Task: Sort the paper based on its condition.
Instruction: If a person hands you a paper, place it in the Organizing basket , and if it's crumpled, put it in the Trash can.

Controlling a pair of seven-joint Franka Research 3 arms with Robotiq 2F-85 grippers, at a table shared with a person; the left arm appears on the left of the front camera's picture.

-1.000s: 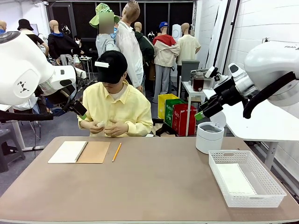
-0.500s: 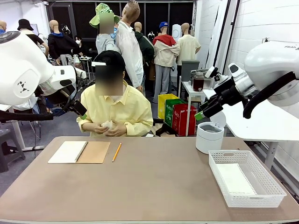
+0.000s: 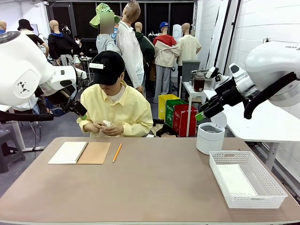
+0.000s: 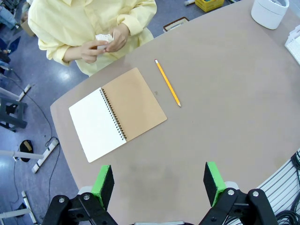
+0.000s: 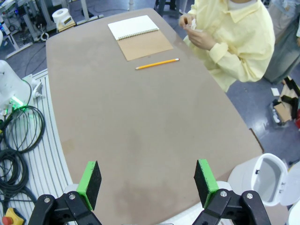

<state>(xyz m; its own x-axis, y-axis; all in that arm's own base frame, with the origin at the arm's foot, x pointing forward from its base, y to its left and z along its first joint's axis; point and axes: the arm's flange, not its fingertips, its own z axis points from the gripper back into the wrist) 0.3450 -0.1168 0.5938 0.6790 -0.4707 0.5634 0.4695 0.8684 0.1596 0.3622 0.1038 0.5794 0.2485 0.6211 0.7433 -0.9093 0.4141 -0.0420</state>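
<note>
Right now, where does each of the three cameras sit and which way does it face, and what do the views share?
Front view: fixed between the arms, facing the person across the table; left gripper and right gripper raised.
Left wrist view: high above the table, looking down past its open green-padded fingers at the notebook and pencil.
Right wrist view: looks down past its open fingers; white bin below.
Shared: notebook, pencil, and the person's hands holding crumpled paper.

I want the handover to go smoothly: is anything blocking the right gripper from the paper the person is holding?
Nothing visible. The right gripper hangs open above bare table; the crumpled paper sits in the person's hands at the far edge.
</note>
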